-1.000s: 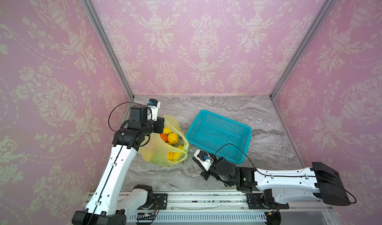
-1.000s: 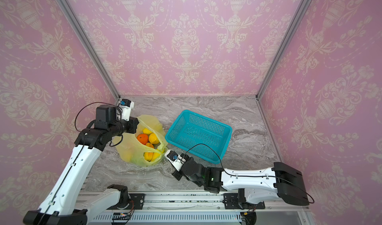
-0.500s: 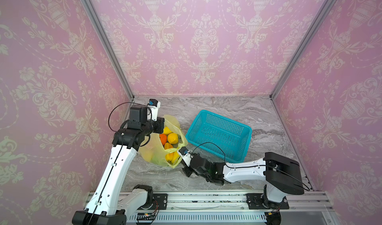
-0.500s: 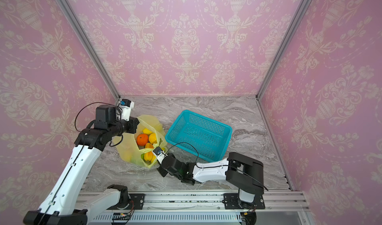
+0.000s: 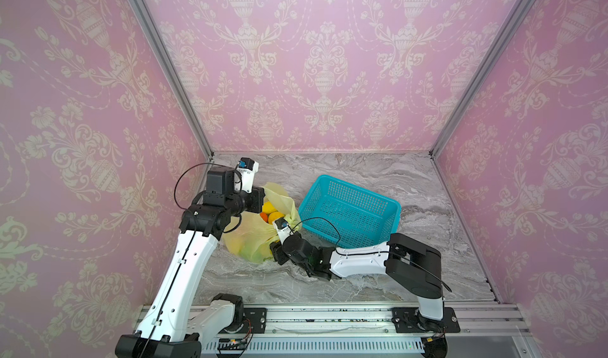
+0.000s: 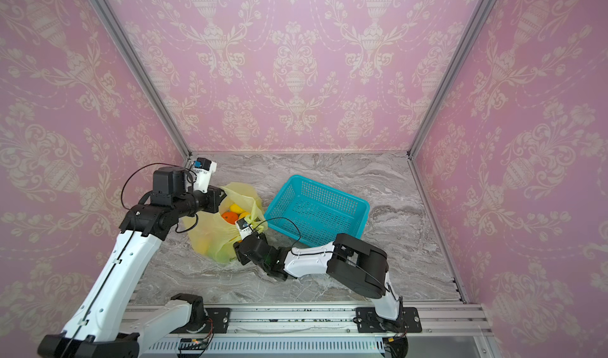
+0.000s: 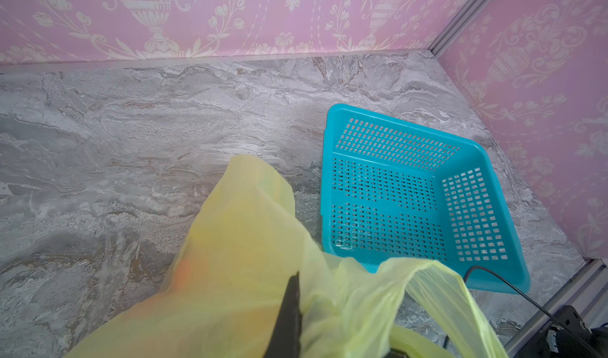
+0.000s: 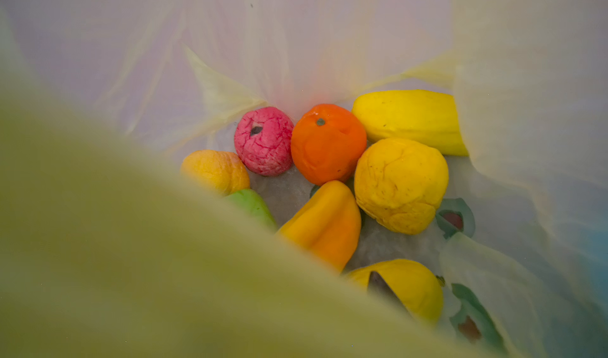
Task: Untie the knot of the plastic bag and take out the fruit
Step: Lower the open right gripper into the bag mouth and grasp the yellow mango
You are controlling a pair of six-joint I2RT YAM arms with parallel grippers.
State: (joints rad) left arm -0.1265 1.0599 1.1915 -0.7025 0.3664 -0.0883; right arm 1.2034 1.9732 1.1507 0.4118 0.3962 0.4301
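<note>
- The plastic bag [image 5: 253, 241] [image 6: 214, 241] sits on the bench [image 5: 362, 172], left of centre and low in both top views, with its mouth pulled open.
- Through the right wrist view we look into the bag and see the fruit lying on its bottom. The orange [image 8: 327, 144] is in the middle, touching the pink-red ball [image 8: 263, 140] on its left and the yellow citrus [image 8: 399, 185] at its lower right.
- One yellow mango [image 8: 411, 121] lies at the upper right, another [image 8: 324, 223] below the orange and a third [image 8: 408, 287] near the lower edge.
- The peach [image 8: 214, 170] and the green one [image 8: 253, 205] are half hidden behind a blurred fold of bag at the left.
- The left gripper [image 7: 292, 293] is pinched closed on the bag's film, holding that side of the mouth raised.
- The right gripper [image 5: 275, 253] sits at the lower right edge of the bag, pointing in. We cannot tell how wide its jaws stand.
- The turquoise basket [image 5: 348, 213] [image 7: 394, 188] stands just right of the bag.
</note>
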